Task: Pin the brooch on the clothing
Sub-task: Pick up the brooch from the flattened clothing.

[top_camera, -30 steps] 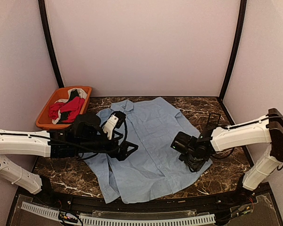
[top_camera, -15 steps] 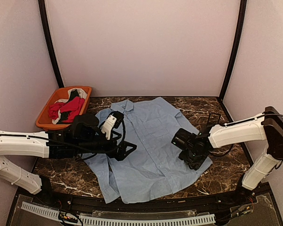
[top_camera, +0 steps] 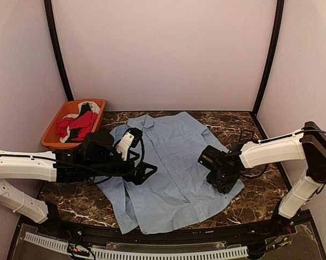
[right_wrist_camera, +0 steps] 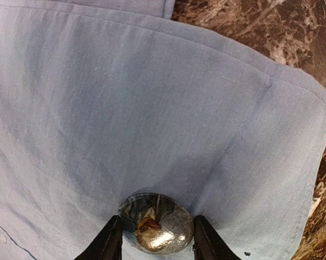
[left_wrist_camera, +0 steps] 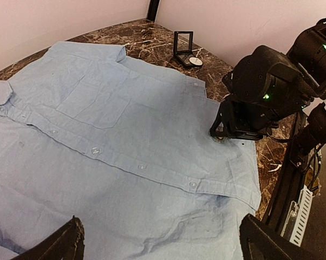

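The clothing, a light blue button-up shirt point(top_camera: 171, 151), lies spread flat on the marble table. In the right wrist view a round, glossy grey-and-gold brooch point(right_wrist_camera: 155, 222) rests on the shirt point(right_wrist_camera: 125, 103) near its side edge. My right gripper point(right_wrist_camera: 155, 235) has a black finger pressed against each side of the brooch. From above, the right gripper point(top_camera: 223, 181) points down at the shirt's right edge. My left gripper point(top_camera: 147, 173) hovers over the shirt's left half with its fingers point(left_wrist_camera: 60, 244) spread wide and only cloth point(left_wrist_camera: 98, 119) between them.
An orange basket point(top_camera: 50, 142) with red, black and white garments stands at the back left. A small open black box point(left_wrist_camera: 183, 46) with a white disc beside it sits at the back right, past the shirt. Dark marble shows around the shirt's edges.
The right gripper has shifted slightly up and left along the shirt's right edge, and its fingers have drawn in against the brooch. The left arm has barely moved.
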Available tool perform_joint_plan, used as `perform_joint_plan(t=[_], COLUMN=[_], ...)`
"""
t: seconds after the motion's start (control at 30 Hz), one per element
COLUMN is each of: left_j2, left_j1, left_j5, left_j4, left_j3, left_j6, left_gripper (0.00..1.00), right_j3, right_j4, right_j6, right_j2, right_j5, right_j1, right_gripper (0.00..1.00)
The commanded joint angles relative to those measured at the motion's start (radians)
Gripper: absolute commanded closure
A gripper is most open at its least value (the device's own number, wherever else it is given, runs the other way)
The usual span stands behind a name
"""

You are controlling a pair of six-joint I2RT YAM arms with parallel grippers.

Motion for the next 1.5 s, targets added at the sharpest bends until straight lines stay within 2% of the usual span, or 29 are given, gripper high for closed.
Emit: perform_joint_plan(t=[0.0, 0.07, 0.27, 0.37, 0.73, 0.9, 1.03, 1.27, 1.47], left_j2=[-0.028, -0.029, -0.035, -0.04, -0.057, -0.066, -0.071, -0.055, -0.037], left_j1=[-0.004, -0.006, -0.005, -0.005, -0.005, -0.004, -0.004, -0.005, -0.004], left_j5=[-0.01, -0.012, -0.013, -0.017, -0.028, -0.034, -0.036, -0.025, -0.016], left_j4=[-0.024, -0.026, -0.029, -0.031, -0.022, -0.017, -0.017, -0.005, 0.012], left_j3=[-0.003, -0.001, -0.002, -0.006, -0.026, -0.038, -0.046, -0.041, -0.029], left_j6=[0.002, 0.003, 0.001, 0.001, -0.011, -0.016, -0.017, -0.021, -0.023], left_gripper=[0.0, 0.0, 0.0, 0.0, 0.0, 0.0, 0.0, 0.0, 0.0], right_j3=[-0.016, -0.014, 0.012, 0.021, 0.032, 0.05, 0.062, 0.123, 0.163], right_j4=[-0.026, -0.03, -0.042, -0.042, -0.041, -0.046, -0.062, -0.148, -0.236], right_j6=[0.006, 0.002, -0.02, -0.027, -0.085, -0.095, -0.094, -0.101, -0.043], right_j2=[-0.001, 0.009, 0.046, 0.05, 0.135, 0.175, 0.136, 0.026, -0.082], right_j5=[-0.03, -0.042, -0.07, -0.071, -0.228, -0.254, -0.203, -0.069, 0.102], right_j1=[-0.007, -0.01, -0.02, -0.022, -0.064, -0.072, -0.071, -0.067, -0.009], right_gripper=[0.61, 0.61, 0.5, 0.48, 0.52, 0.6, 0.68, 0.71, 0.76])
